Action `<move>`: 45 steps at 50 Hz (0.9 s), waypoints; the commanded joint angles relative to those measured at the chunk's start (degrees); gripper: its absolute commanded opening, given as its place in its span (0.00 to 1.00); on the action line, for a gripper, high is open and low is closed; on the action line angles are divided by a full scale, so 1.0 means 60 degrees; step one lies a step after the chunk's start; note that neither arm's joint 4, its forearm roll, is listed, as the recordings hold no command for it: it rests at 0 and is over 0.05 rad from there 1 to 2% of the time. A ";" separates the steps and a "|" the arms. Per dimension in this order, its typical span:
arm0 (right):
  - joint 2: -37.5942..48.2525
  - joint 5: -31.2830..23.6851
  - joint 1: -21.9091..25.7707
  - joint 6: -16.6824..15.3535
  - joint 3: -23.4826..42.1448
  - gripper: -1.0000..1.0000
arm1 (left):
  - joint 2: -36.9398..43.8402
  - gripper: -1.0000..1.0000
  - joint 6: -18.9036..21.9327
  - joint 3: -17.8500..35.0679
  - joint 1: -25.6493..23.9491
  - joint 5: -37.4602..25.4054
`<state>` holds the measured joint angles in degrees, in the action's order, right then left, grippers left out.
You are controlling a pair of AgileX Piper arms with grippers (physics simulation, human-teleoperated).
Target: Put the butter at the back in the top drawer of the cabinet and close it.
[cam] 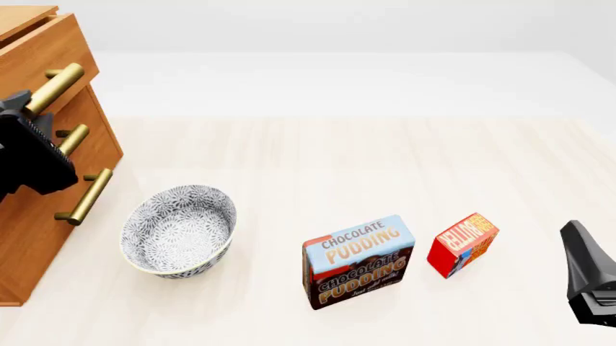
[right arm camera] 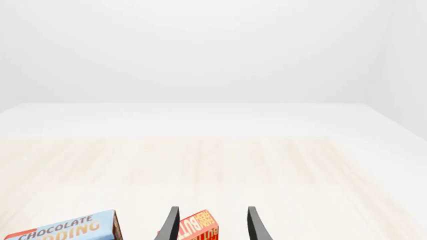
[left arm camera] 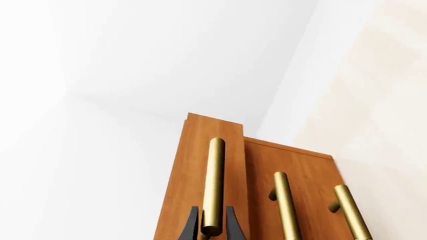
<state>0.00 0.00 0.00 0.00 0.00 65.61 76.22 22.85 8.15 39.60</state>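
Note:
The cabinet [cam: 39,216] stands at the table's left. Its top drawer [cam: 43,54] sticks out a little past the two lower ones; it also shows in the left wrist view [left arm camera: 200,150]. My left gripper [cam: 31,115] is shut on the top drawer's brass handle [left arm camera: 215,175], one finger [left arm camera: 192,225] on each side of the bar. The butter [cam: 462,244], a small red box, lies on the table right of the pudding box. My right gripper [cam: 578,249] is open and empty at the front right, short of the butter [right arm camera: 200,227], which shows ahead between its fingers [right arm camera: 172,225].
A blue-and-brown Chocolate Pudding box [cam: 358,261] stands left of the butter. A patterned grey bowl [cam: 178,229] sits next to the cabinet. Two lower drawer handles [cam: 85,196] jut out below the left gripper.

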 commanded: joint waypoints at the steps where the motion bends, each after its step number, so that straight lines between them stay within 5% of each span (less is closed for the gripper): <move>1: 0.0000 0.0000 0.0000 0.0000 0.0000 1.00 | 0.0021 0.00 0.0057 -0.0140 -0.0015 -0.0068; 45: 0.0000 0.0000 0.0000 0.0000 0.0000 1.00 | -0.0991 0.00 -0.0071 -0.0520 -0.0177 -0.0755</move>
<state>0.00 0.00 0.00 0.00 0.00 63.49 75.66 22.73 6.70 36.85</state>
